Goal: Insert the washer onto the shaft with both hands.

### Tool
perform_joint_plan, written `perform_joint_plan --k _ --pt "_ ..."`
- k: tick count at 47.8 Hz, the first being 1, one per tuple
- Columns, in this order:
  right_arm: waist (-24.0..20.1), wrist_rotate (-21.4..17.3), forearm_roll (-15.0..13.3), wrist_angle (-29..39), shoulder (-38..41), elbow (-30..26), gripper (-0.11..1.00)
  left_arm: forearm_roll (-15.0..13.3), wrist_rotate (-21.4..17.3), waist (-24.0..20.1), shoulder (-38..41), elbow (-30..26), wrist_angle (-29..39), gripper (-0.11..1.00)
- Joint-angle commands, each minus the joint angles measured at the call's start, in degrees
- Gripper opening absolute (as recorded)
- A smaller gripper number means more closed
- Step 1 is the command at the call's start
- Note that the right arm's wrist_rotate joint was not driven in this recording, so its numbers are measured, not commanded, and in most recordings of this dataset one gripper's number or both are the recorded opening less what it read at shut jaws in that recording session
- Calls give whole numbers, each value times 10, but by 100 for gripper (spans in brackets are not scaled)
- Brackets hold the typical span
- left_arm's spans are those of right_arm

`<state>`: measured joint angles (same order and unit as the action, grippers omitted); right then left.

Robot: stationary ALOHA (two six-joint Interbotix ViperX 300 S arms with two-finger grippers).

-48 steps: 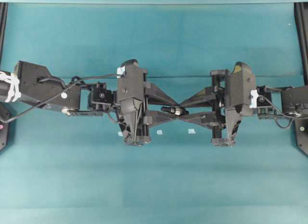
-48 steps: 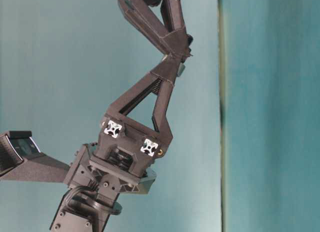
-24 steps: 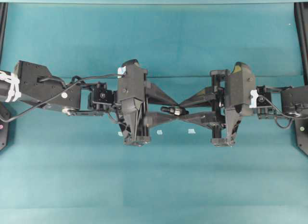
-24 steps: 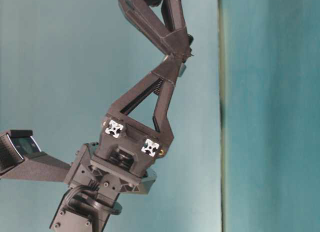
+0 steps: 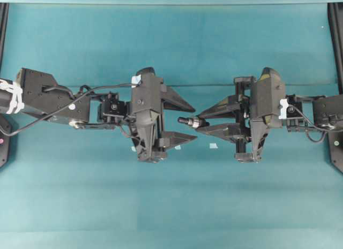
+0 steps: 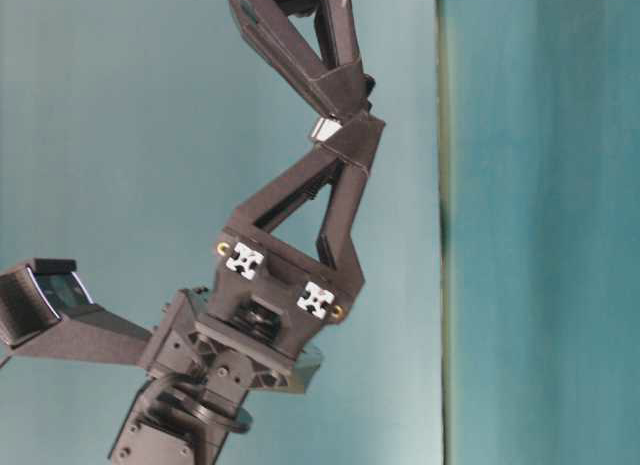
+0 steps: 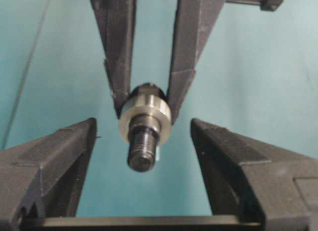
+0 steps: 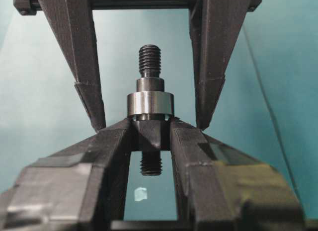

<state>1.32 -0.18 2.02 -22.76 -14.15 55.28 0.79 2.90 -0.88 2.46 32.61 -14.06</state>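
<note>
Teal table [image 5: 171, 206] w/ both arms meeting mid-air. Right claw [image 8: 151, 131] clamped on shaft [image 8: 150, 92]; washer [image 8: 150, 104] sits on it against the collar, just beyond right fingertips. Left claw [image 5: 187, 120] spread wide, either side of shaft's threaded tip, touching nothing. Insertion looks done; next prob. left arm clears. Whether washer is fully seated: can't tell. Table-level view hides most of both parts.

Shaft [image 8: 149, 116] middle hidden between right gripper [image 8: 149, 134] fingertips. Washer [image 7: 144, 113] bore blocked by the thread. From overhead, washer perhaps too small to separate. Left arm [image 5: 37, 96] cut off at frame edge.
</note>
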Motion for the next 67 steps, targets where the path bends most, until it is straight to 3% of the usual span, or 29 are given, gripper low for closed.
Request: perform_joint_plan --k 1,32,67 --pt "-1 0 0 -7 -4 -13 0 2 -1 -2 -16 4 -2 80" --pt "-1 0 0 4 -5 -12 0 2 -5 -2 -69 50 -2 80" --pt "-1 0 0 6 -5 -12 0 2 -2 -2 -84 59 -2 80"
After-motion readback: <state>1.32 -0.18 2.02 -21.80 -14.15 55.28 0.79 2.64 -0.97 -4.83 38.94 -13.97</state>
